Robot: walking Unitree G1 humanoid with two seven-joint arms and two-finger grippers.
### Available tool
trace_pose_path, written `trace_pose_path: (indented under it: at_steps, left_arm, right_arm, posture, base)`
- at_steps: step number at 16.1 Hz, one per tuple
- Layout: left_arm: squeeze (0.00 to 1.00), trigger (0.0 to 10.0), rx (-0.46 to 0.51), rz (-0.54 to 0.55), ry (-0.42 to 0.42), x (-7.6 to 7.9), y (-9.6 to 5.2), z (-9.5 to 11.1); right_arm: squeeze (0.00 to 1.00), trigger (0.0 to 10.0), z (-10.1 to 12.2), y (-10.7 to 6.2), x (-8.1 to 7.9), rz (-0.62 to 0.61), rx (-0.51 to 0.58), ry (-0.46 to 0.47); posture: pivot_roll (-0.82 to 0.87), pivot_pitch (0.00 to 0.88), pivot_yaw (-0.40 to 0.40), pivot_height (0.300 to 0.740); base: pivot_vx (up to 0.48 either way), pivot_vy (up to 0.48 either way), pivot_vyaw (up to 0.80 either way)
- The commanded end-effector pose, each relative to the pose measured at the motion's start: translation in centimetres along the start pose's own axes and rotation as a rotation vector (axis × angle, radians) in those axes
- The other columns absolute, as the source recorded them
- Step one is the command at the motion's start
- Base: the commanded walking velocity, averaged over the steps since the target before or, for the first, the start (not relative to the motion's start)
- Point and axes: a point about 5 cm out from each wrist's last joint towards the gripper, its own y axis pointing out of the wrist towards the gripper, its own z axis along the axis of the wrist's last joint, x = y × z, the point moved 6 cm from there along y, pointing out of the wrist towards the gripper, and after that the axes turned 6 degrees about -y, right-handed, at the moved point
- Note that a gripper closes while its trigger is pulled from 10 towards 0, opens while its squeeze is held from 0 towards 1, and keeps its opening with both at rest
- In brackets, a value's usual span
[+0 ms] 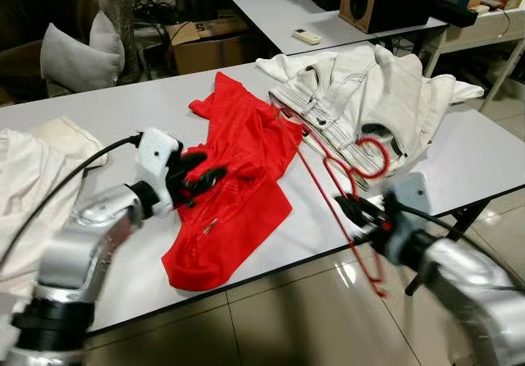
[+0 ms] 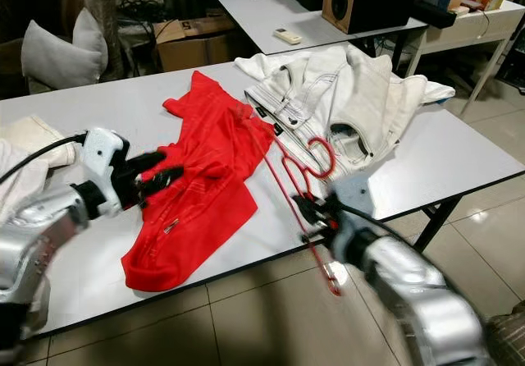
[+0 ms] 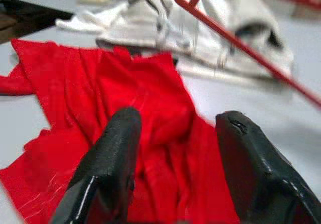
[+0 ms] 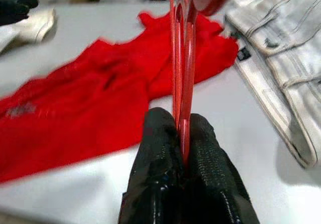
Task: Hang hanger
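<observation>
right wrist view shows the right gripper (image 4: 183, 133) clamping the red hanger (image 4: 181, 58); left gripper (image 3: 178, 143) gapes over the red shirt (image 3: 100, 98).

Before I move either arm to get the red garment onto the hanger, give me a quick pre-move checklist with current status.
1. Right hand shut on the red hanger: ok.
2. Left hand open, above the red garment: ok.
3. Garment gripped by left hand: not ok, nothing between the fingers yet.
4. Hanger free of the white jacket: cannot tell, its hook lies over the jacket.
5. Garment's neck opening found: cannot tell, the cloth is crumpled.
6. Garment fully on the table: ok.
</observation>
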Motion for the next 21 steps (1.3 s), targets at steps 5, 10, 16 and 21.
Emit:
trace_pose_path:
  at_steps: [5, 10, 16, 21]
  left_arm:
    - [0.00, 10.0, 0.063, 0.165, -0.004, -0.9, -1.8, -2.5]
    - [0.00, 10.0, 0.077, 0.276, 0.059, -0.8, -3.4, -3.5]
    - [1.00, 10.0, -0.065, 0.411, 0.108, -2.9, -4.2, -5.5]
    - [0.00, 10.0, -0.205, 0.286, -0.055, -1.4, -5.0, -7.6]
  right_arm:
    - [0.00, 10.0, -0.1, 0.6, -1.2, -0.114, 0.061, 0.069]
    - [0.00, 10.0, -0.4, 0.6, -2.0, -0.092, 0.080, 0.067]
    - [0.00, 10.0, -0.3, 0.5, -2.2, -0.008, 0.074, 0.023]
    - [0.00, 10.0, -0.7, 0.6, -2.0, 0.018, 0.056, 0.002]
  posture:
    - [-0.10, 0.000, 0.072, 0.740]
    - [-0.08, 0.000, 0.039, 0.740]
    - [-0.07, 0.000, 0.016, 0.740]
    - [-0.05, 0.000, 0.012, 0.740]
  base:
    - [0.000, 0.358, -0.31]
    - [0.000, -0.384, -0.47]
    - [0.000, 0.000, 0.00]
    - [0.000, 0.000, 0.00]
